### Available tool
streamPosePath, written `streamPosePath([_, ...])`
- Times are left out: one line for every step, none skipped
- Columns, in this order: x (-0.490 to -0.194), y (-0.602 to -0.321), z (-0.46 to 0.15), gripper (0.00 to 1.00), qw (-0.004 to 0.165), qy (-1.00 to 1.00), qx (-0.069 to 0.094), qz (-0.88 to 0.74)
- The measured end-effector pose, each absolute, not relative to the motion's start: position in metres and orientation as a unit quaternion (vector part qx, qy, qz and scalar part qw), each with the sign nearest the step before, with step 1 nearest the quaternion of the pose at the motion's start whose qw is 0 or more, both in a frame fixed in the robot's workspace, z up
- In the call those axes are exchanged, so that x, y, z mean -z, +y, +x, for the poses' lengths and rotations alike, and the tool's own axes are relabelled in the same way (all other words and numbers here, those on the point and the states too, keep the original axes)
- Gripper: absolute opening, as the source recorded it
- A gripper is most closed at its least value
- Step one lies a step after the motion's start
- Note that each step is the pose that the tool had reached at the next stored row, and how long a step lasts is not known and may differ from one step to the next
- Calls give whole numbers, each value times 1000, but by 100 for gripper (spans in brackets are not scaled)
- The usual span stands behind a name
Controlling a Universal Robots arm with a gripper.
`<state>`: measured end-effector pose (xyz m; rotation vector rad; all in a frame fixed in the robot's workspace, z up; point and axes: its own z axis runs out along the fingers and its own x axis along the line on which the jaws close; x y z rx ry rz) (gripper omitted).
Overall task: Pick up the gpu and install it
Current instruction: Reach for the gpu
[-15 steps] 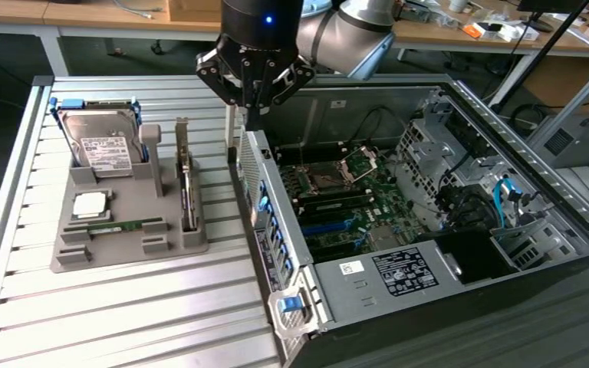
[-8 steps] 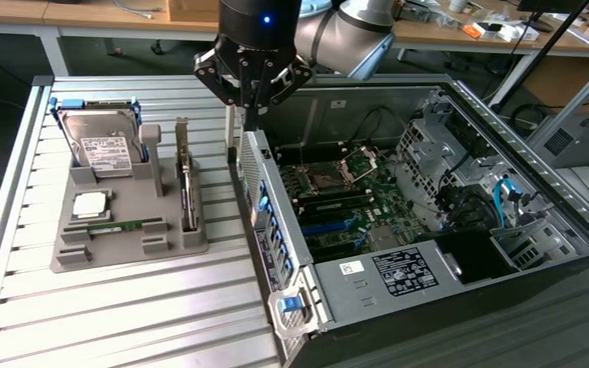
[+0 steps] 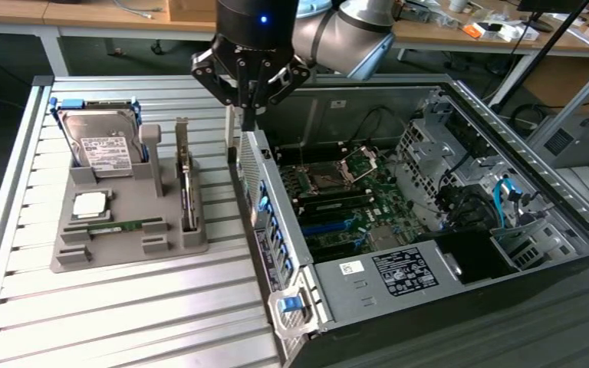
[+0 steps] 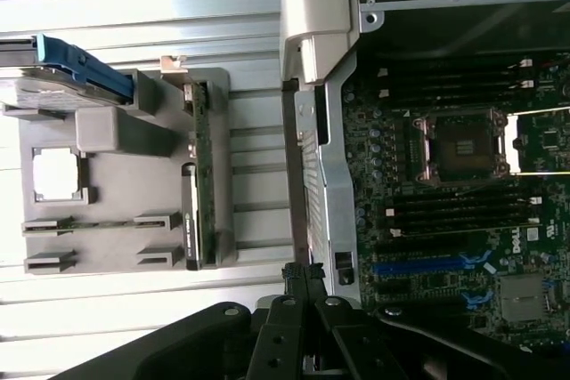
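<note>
The gpu [image 3: 184,182] stands on its long edge in a slot of the grey holder [image 3: 120,249], its silver bracket at the far end. In the wrist view the gpu [image 4: 201,184] shows as a thin green strip along the holder's [image 4: 116,131] side nearest the case. My gripper [image 3: 245,116] hangs above the gap between the holder and the open computer case [image 3: 397,268], close to the case's side wall. Its fingertips [image 4: 303,275] are together with nothing between them. The gpu is a short way from the gripper, towards the exterior view's left.
The holder also carries a silver hard drive with a blue frame [image 3: 105,146], a square processor [image 3: 92,203] and a memory stick [image 3: 110,228]. The case lies open with its motherboard [image 4: 445,175] and blue slots [image 4: 419,264] exposed. Slatted table surface [image 3: 120,322] surrounds them.
</note>
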<state>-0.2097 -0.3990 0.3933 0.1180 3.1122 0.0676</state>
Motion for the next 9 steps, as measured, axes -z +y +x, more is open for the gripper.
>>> streamPosePath([-393,-399,-210,11,13,999,-22,38])
streamPosePath([-393,-399,-211,11,13,999,-22,38])
streamPosePath([-393,-399,-211,11,13,999,-22,38])
streamPosePath([-393,-399,-211,11,13,999,-22,38])
streamPosePath([-393,-399,-212,11,13,999,-22,38])
streamPosePath([-393,-399,-212,11,13,999,-22,38])
streamPosePath([-393,-399,-213,11,13,999,-22,38])
streamPosePath([-393,-399,-214,11,13,999,-22,38])
streamPosePath([-393,-399,-214,11,13,999,-22,38])
